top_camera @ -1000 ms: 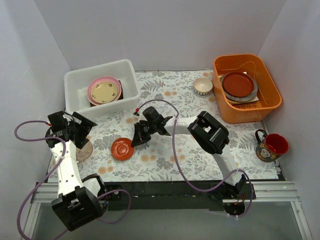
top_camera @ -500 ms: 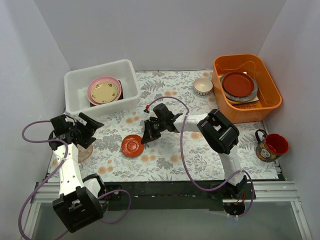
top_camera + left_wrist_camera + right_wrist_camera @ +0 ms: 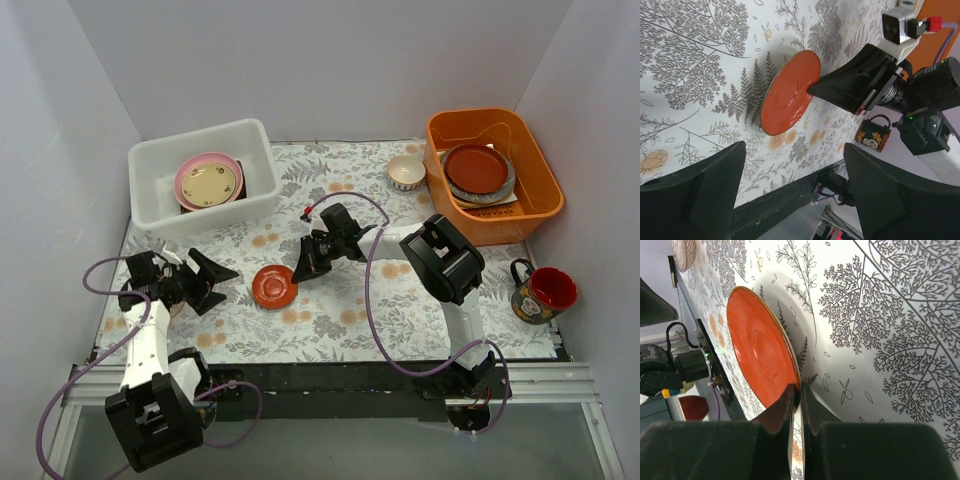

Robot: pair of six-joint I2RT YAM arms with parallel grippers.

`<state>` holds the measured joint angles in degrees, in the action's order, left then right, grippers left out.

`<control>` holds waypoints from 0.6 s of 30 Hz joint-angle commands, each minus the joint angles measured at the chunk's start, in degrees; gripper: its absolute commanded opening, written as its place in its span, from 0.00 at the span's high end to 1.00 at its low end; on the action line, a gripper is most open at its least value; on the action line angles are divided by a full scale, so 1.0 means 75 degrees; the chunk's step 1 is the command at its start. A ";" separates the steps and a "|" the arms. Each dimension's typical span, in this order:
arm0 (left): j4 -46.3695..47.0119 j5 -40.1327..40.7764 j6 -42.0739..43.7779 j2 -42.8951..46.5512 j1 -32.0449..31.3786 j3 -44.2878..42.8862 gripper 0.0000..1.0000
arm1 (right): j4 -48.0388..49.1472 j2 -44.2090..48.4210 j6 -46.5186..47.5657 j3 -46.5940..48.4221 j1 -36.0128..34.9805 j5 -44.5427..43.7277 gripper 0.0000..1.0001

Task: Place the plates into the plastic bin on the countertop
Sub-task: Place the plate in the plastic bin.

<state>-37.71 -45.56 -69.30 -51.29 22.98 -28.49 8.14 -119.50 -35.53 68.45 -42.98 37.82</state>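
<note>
So, big picture: the countertop [image 3: 400, 310] has two loose plates on it that I can see. The plastic bin [image 3: 150, 165] sits at the far left corner and already has a little stack in it, a pink plate [image 3: 186, 190] with a yellow plate [image 3: 211, 183] on top. Something dark might be peeking out underneath, but I can't tell. I'd call the job mostly done, with two dishes to go. The dishes in the orange tub [image 3: 540, 200] aren't part of this, as I read it.

The right arm is stretched low and well across toward the left, forearm nearly flat over the cloth. The left arm is bent low at the near left, wrist pointed toward the middle.

One leftover piece is the small red-orange saucer [image 3: 273, 286], near the middle and well short of the bin. The right gripper [image 3: 303, 272] has its fingers squeezed together on the saucer's right rim. From the wrist views the saucer looks tipped up on the gripped side, though I can't tell if the far edge touches the cloth.

The left gripper [image 3: 212, 283] is spread wide with nothing in it, just facing the saucer. Maybe it's lined up for a handoff, but that's my guess.
</note>
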 commanded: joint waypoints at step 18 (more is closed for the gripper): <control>0.0904 0.2125 -0.2127 -0.0263 -0.2385 0.0166 0.35 | 0.0951 -0.0098 -0.0031 -0.0465 0.0129 0.0592 0.97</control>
<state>-32.08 -32.32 -83.53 -53.06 5.41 -27.35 11.33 -119.52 -35.81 66.81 -42.37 40.34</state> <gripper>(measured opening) 0.659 0.118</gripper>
